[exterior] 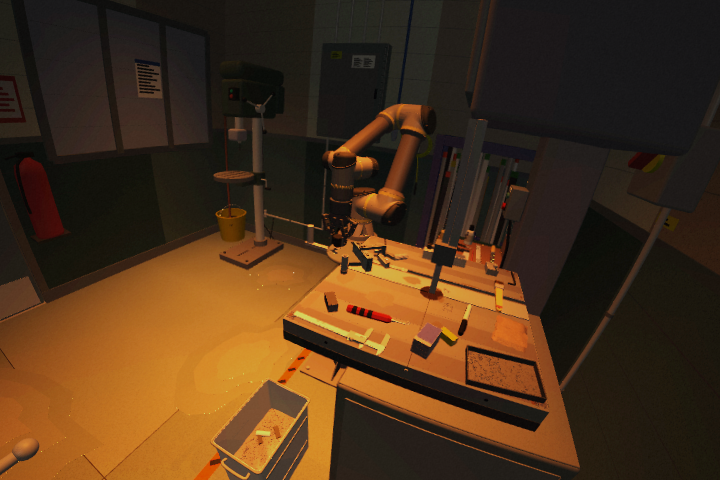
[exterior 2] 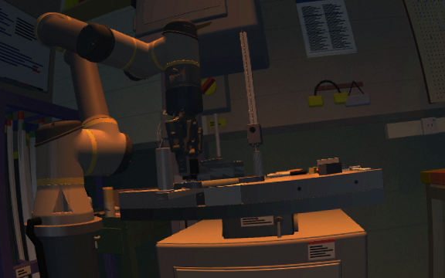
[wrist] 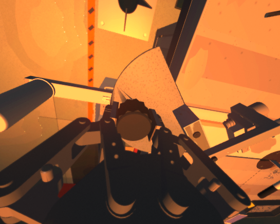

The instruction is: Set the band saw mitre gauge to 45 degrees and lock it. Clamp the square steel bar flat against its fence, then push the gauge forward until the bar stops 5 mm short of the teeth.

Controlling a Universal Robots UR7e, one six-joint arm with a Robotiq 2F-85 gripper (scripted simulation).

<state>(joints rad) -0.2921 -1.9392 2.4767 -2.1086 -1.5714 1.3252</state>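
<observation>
At the far left corner of the band saw table the mitre gauge (exterior: pixel 367 253) sits with its fan-shaped head (wrist: pixel 149 84) reaching past the table edge, and my gripper (wrist: pixel 132 120) points straight down over it, closed around the knurled lock knob (wrist: pixel 132 123) at the head's pivot. The gauge's fence (wrist: pixel 195 128) runs to the right of the knob, with a screw clamp (wrist: pixel 243 117) mounted behind it. The blade (exterior: pixel 436 277) comes down through the table's round insert, right of the gauge. I cannot make out the square steel bar with certainty.
The saw's upper housing (exterior: pixel 599 68) overhangs the table. On the near table lie a caliper (exterior: pixel 341 331), a red screwdriver (exterior: pixel 369 313), small blocks, a marker (exterior: pixel 464 320) and a tray (exterior: pixel 504 373). A cylinder (wrist: pixel 18 101) stands left of the gripper. A scrap bin (exterior: pixel 262 433) sits on the floor.
</observation>
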